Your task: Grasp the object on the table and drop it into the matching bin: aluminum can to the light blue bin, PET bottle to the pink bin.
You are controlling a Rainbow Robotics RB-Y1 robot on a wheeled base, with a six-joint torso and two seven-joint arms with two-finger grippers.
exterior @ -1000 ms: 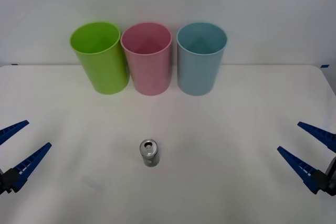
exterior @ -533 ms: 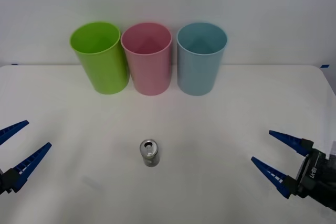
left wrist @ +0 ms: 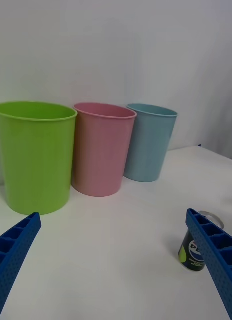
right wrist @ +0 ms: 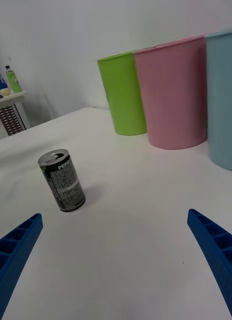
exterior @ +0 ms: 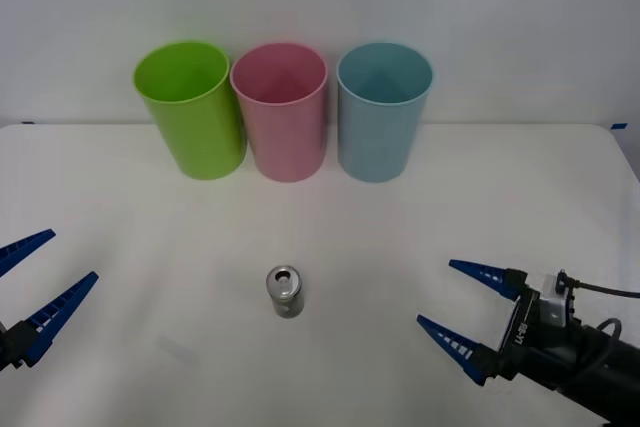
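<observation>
a: front view had the small silver-topped aluminum can (exterior: 285, 292) standing upright on the plain white table (exterior: 400, 227), near the middle, well in front of the bins. where was the right gripper (exterior: 455, 305)?

b: low over the table on the can's right side, blue ribbed fingers spread wide and pointed toward the can, but apart from it, with bare tabletop between.

a: and from the right wrist?

b: the can (right wrist: 62, 181) stood ahead, off toward one finger (right wrist: 16, 250) rather than centred in the gap, dark printed side showing. nothing was held.

a: the bins?

b: three in a row along the far edge: the lime green round plastic bin (exterior: 190, 107), the tall round pink bin (exterior: 281, 110) and the light blue bin (exterior: 381, 110), green and pink touching, blue just beside pink.

a: the left gripper (exterior: 32, 275)?

b: at the near left edge, fingers apart too, well away from the can. from its wrist camera one finger (left wrist: 211, 250) overlapped the can (left wrist: 194, 252).
</observation>
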